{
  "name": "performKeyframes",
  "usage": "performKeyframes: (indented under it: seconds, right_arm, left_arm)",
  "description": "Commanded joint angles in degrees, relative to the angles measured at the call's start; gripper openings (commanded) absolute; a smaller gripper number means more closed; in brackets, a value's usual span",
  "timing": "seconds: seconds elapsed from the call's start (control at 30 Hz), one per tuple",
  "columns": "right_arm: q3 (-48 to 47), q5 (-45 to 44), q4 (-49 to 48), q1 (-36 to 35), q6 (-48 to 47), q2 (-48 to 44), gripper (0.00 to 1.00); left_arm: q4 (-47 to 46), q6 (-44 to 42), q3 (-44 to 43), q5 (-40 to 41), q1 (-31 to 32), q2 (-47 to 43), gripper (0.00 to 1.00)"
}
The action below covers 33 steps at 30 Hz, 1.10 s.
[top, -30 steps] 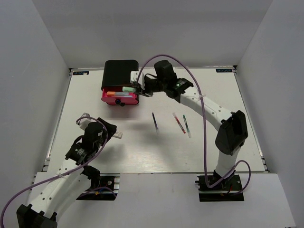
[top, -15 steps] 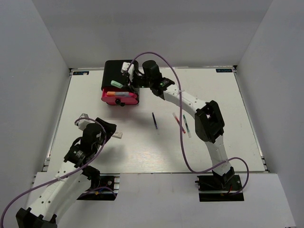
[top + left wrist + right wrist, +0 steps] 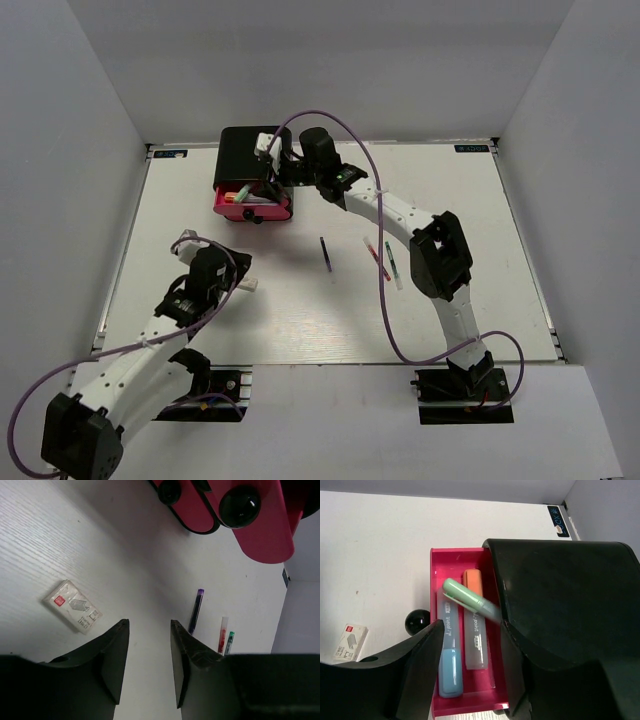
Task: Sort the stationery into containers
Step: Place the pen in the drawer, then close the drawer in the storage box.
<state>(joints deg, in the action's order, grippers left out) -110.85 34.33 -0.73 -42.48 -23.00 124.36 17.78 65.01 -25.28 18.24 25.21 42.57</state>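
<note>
The top pink drawer (image 3: pixel 436 630) of the black cabinet (image 3: pixel 560 600) stands pulled out. In it lie a light blue marker (image 3: pixel 449 655) and an orange-capped marker (image 3: pixel 475 630). A mint green marker (image 3: pixel 467 598) rests tilted across them, one end blurred. My right gripper (image 3: pixel 472 665) hovers open above the drawer (image 3: pixel 252 205), holding nothing. My left gripper (image 3: pixel 148 625) is open over bare table, just behind the small white eraser (image 3: pixel 72 606). The dark blue pen (image 3: pixel 326 254), red pen (image 3: pixel 376 258) and green pen (image 3: pixel 393 266) lie mid-table.
The round black knob (image 3: pixel 417 621) juts from the open drawer's front. The left wrist view shows the pink drawer fronts with a knob (image 3: pixel 240 505). White walls close in the table (image 3: pixel 470 200) on three sides.
My right gripper carried the mint green marker left over the drawer, opened and let it go; the marker now lies in the drawer. My left arm shifted slightly right and its jaws narrowed.
</note>
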Motion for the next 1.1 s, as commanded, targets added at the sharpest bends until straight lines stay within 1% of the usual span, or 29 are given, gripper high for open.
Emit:
performKeyframes:
  seconds: [0.0,0.07,0.1,0.13,0.17,0.2,0.23,0.27,0.3,0.33,0.37,0.43,0.5,0.6,0.67,0.7,0.9,1.07]
  right_arm:
    - [-1.57,0.75,-0.50,0.46,0.94,-3.33,0.55]
    - [0.27,0.30,-1.72,0.90,3.48,-5.70,0.50]
    - [1.93,0.30,-2.86,1.17,4.01,-7.53,0.35]
    - [2.99,0.13,-3.57,1.69,4.80,-8.51,0.23]
    - [5.62,-0.13,-4.88,2.13,6.29,-10.78,0.13]
    - [8.77,-0.14,-5.59,2.66,6.65,-13.15,0.00]
    - [10.46,-0.14,-7.25,3.80,6.83,-14.57,0.00]
    - [11.96,-0.57,-7.53,4.07,6.92,-18.15,0.00]
    - [16.58,-0.84,-7.62,4.42,7.01,-19.23,0.00]
    - [18.02,-1.01,-7.62,5.81,6.66,-20.28,0.00]
    - [22.65,-1.36,-7.62,6.35,6.31,-23.51,0.00]
    - [25.67,-1.80,-7.79,7.84,5.96,-25.55,0.00]
    - [31.37,-2.68,-8.14,10.21,5.95,-29.76,0.00]
    - [37.35,-2.95,-8.06,12.59,6.13,-34.78,0.00]
    - [40.70,-2.95,-8.06,14.44,6.13,-36.54,0.00]
    - [43.76,-2.95,-7.97,14.79,5.87,-38.55,0.00]
    - [50.10,-2.69,-8.06,18.31,5.69,-43.14,0.00]
    - [53.01,-1.72,-8.06,20.76,6.30,-44.90,0.00]
  left_arm:
    - [-9.93,1.60,0.40,0.22,-0.25,4.00,0.48]
    - [-11.97,3.36,0.40,0.74,-0.25,5.85,0.36]
    - [-13.63,4.24,0.40,0.74,-0.25,7.51,0.29]
    - [-14.87,5.03,0.40,1.27,-0.25,8.31,0.17]
    - [-16.19,5.82,0.40,1.27,-0.25,9.11,0.14]
    - [-18.55,5.83,0.40,1.27,-0.77,9.90,0.11]
    - [-19.70,6.61,0.40,1.27,-0.78,11.82,0.11]
    - [-20.67,7.23,0.40,0.75,-1.47,12.88,0.11]
    - [-21.38,7.23,-0.29,0.74,-1.48,14.02,0.11]
    - [-21.91,7.84,-0.91,0.74,-2.26,15.25,0.13]
    - [-21.91,7.85,-1.78,0.74,-2.27,17.96,0.14]
    - [-21.04,7.85,-4.60,0.74,-3.32,20.53,0.14]
    - [-20.51,8.38,-7.31,0.74,-3.85,23.68,0.13]
    - [-19.80,8.90,-9.87,1.89,-4.56,26.42,0.12]
    - [-19.80,8.90,-11.62,1.89,-5.17,27.48,0.12]
    - [-19.80,8.90,-12.33,1.89,-5.87,28.00,0.12]
    - [-19.10,8.90,-16.99,0.66,-7.19,32.04,0.12]
    - [-18.05,8.90,-21.12,0.13,-8.25,35.56,0.12]
